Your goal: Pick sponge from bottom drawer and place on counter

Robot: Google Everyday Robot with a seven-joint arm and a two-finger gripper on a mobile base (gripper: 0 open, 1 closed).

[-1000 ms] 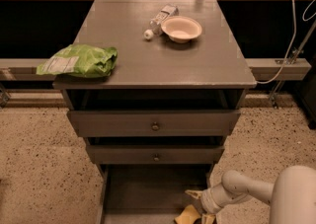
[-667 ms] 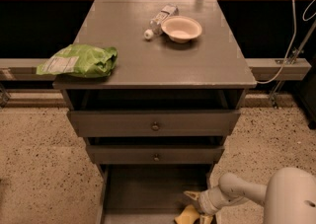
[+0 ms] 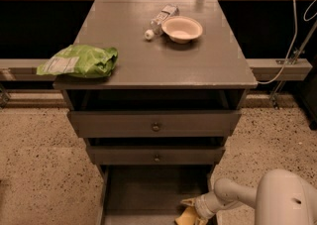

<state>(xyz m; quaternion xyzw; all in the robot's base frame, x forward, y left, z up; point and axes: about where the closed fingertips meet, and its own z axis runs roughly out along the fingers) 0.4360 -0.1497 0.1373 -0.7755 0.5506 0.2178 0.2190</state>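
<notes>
Gripper (image 3: 190,210) low in the bottom drawer (image 3: 148,189), at its near right corner; arm (image 3: 233,192) enters from the right. On the counter (image 3: 198,65): green bag (image 3: 79,61) overhanging left edge, bowl (image 3: 182,28) far right of centre, bottle (image 3: 161,18) lying just left of it

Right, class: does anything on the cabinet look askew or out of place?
The green bag overhangs the left edge of the counter, and the bottle lies on its side beside the bowl. The gripper is down in the bottom drawer.
</notes>
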